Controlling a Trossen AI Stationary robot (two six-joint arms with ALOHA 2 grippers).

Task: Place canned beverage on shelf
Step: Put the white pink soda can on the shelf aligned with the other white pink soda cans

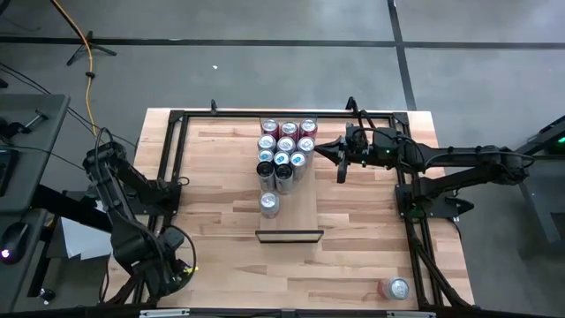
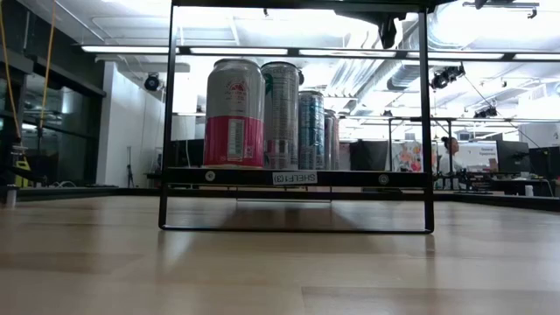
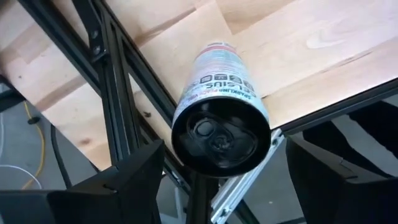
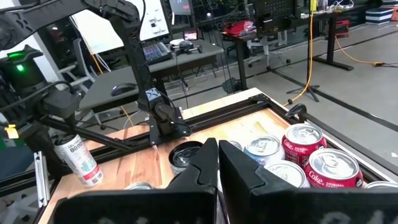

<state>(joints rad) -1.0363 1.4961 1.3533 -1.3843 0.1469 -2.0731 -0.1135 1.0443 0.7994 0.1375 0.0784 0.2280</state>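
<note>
Cans (image 1: 286, 147) crowd the shelf (image 1: 300, 216), its near end kept free for more. Right gripper (image 1: 339, 164) hovers beside them, fingers together, empty. Left gripper (image 1: 179, 265) hovers open over another can (image 3: 219, 109) at the surface's edge.

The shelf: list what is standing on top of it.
On the shelf stand upright cans: a tight cluster at the far end, some red, some silver, and one single can nearer the dark strip. The wood beneath the cluster is covered.

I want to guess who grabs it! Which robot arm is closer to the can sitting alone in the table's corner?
Right. Its end effector hovers beside the shelved cans, up-table from the lone can. The left end effector sits across the table, open above another can.
</note>
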